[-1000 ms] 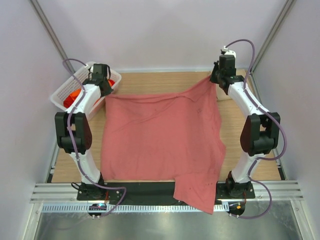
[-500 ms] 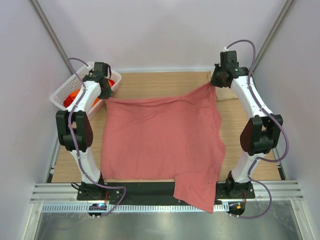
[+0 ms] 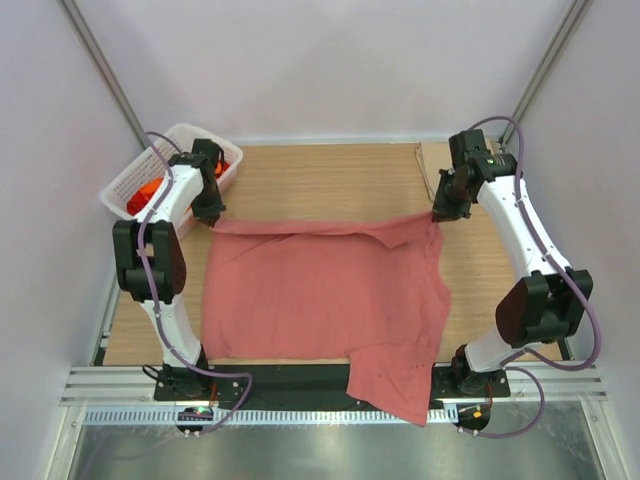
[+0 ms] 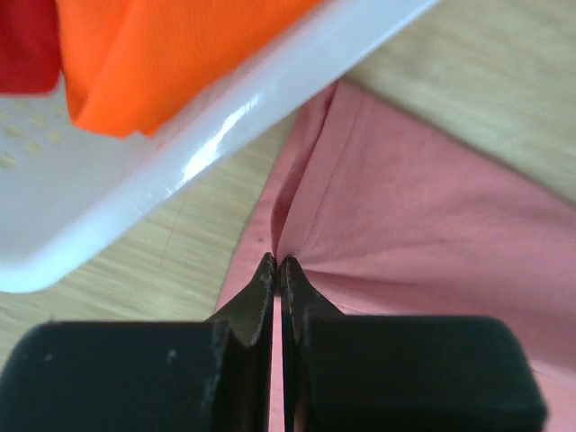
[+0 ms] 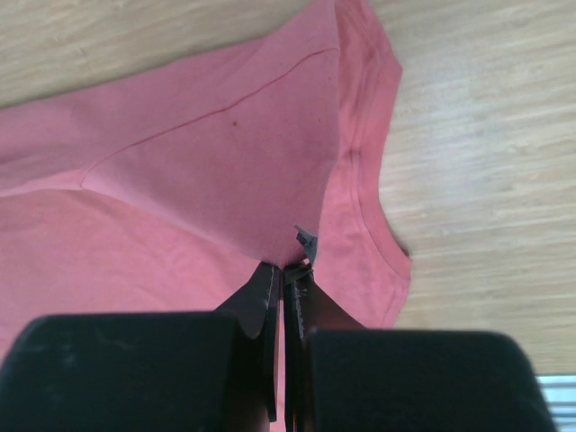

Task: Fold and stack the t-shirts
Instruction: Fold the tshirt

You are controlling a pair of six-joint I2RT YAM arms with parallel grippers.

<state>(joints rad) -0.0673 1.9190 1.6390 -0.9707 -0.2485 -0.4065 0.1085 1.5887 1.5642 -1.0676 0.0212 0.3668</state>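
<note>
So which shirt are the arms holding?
The salmon-pink t-shirt on the table: left gripper and right gripper pinch its far edge. The orange t-shirt and red t-shirt sit in the white basket.

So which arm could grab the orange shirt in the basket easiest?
Left, probably. The left gripper sits right beside the basket holding the orange shirt; the right gripper is across the table. Both are shut on the pink shirt now.

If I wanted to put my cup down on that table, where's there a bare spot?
Best is the bare wood beyond the pink shirt, between the white basket and the right arm. The middle is covered by the shirt; both side strips are narrow, under the arms.
</note>
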